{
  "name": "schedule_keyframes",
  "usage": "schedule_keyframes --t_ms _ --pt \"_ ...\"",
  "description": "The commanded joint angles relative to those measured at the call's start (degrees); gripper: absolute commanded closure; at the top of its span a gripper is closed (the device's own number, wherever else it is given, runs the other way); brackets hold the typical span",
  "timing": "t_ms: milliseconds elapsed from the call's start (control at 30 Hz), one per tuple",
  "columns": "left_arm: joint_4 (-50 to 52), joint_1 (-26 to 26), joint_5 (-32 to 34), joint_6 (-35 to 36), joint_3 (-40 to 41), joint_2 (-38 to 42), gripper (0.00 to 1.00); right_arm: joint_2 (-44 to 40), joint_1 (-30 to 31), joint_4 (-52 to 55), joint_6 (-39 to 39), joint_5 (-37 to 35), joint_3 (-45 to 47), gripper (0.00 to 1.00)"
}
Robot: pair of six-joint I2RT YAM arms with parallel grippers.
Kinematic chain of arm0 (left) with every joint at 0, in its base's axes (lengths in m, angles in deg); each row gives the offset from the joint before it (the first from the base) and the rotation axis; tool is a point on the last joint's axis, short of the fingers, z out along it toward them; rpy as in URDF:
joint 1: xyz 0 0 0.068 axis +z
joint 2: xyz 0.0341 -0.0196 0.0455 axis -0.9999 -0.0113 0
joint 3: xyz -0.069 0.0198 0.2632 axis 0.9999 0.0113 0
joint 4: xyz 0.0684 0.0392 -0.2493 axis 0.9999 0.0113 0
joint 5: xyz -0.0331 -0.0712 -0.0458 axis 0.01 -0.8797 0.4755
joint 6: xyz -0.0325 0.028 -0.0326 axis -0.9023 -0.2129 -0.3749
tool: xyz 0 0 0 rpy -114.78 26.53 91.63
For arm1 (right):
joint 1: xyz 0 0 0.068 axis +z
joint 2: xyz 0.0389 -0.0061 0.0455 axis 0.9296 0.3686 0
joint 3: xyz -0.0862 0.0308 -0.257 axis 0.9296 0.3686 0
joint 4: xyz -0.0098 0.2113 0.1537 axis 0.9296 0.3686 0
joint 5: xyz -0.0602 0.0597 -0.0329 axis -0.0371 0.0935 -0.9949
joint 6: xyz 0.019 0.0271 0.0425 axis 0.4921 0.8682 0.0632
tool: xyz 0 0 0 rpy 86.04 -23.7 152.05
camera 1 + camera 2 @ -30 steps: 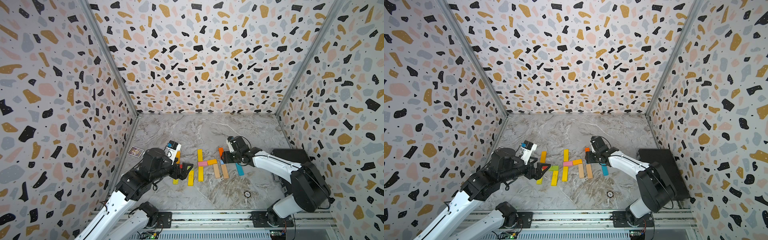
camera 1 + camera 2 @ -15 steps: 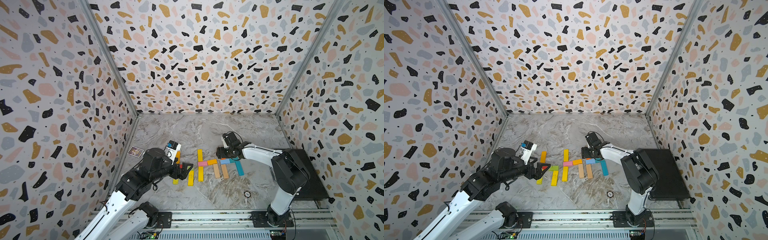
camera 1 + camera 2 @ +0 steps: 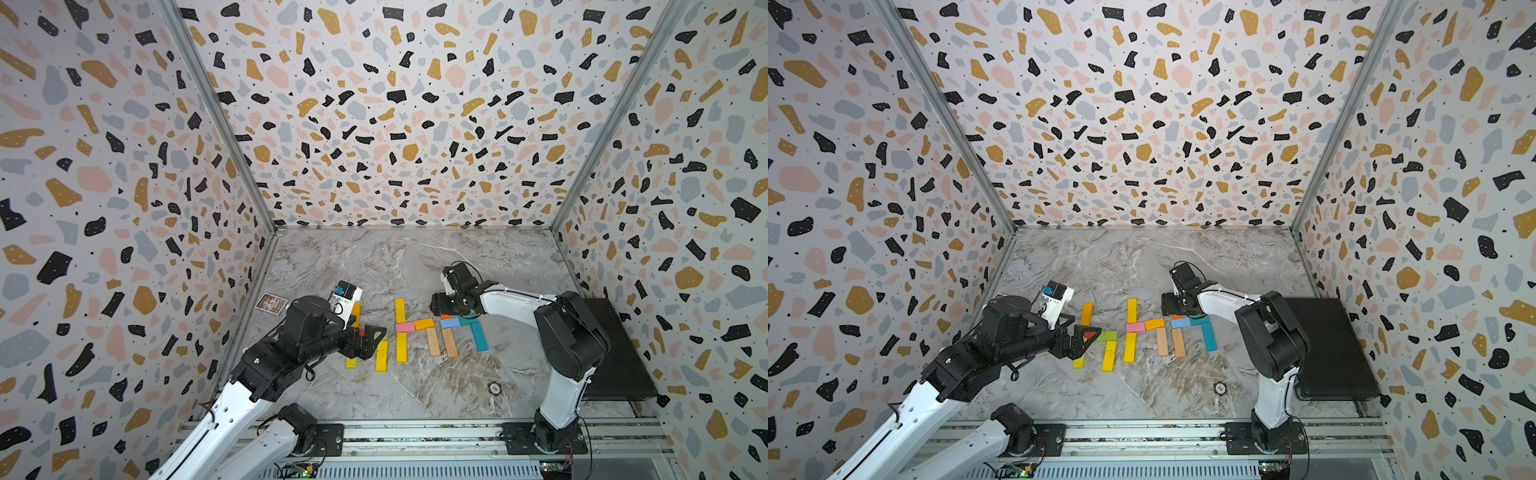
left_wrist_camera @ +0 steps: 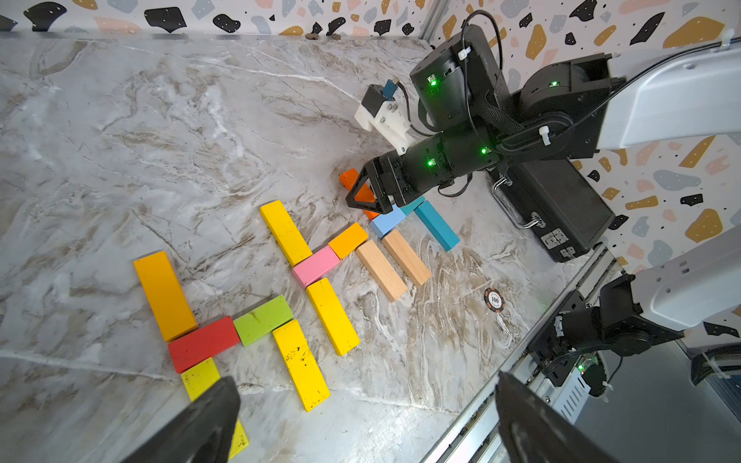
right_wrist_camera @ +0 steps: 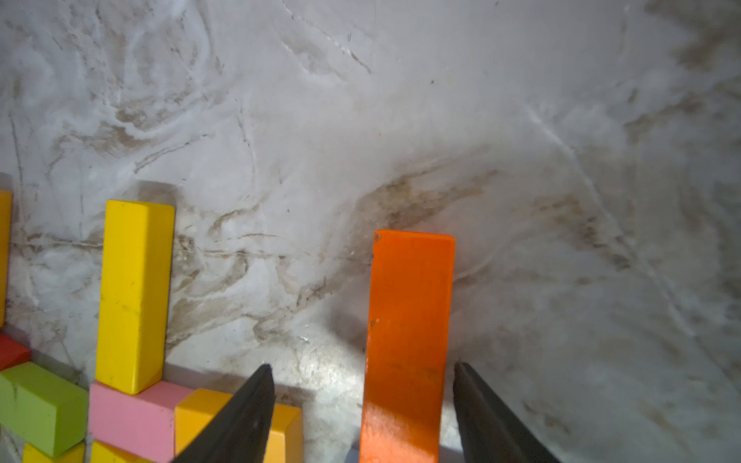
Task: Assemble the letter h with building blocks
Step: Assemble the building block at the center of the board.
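Note:
The building blocks lie flat in three groups. On the left are an orange-yellow bar (image 4: 164,294), a red one (image 4: 203,344), a green one (image 4: 263,320) and two yellow ones. In the middle two long yellow bars (image 3: 400,309), a pink block (image 3: 404,327), an amber block (image 3: 424,323) and a tan bar (image 3: 433,341) join up. To the right lie a second tan bar, a light blue block (image 3: 451,322) and a teal bar (image 3: 478,336). My right gripper (image 5: 361,366) is open astride an orange bar (image 5: 409,320), which lies on the floor. My left gripper (image 4: 367,389) hangs open and empty over the left group.
A printed card (image 3: 271,302) lies by the left wall. A black case (image 3: 615,353) sits along the right wall. A poker chip (image 3: 493,388) rests near the front, ahead of the metal rail (image 3: 415,432). Patterned walls close three sides.
The right arm has folded in closer, and its gripper has shifted slightly left and back off the blue bars, over the orange bar. The left arm has not moved.

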Motion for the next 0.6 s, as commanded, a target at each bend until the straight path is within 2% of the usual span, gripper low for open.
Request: schedule_keyframes --t_ms 0,400,500,567 --pt "-1.5 0.4 0.4 0.8 0.5 0.2 0.01 1.0 0.6 0.8 -0.6 0.8 -2.3 0.28" --pt "-1.5 0.4 0.5 0.8 0.5 0.1 0.01 0.6 0.7 0.7 0.3 -1.9 -2.1 0.27" --pt "-1.6 0.4 0.6 0.7 0.5 0.1 0.01 -1.5 0.6 0.5 -0.2 -4.1 -2.3 0.25" --pt "-1.5 0.4 0.8 0.7 0.5 0.3 0.01 -4.3 0.6 1.0 -1.3 -6.3 -3.3 0.17"
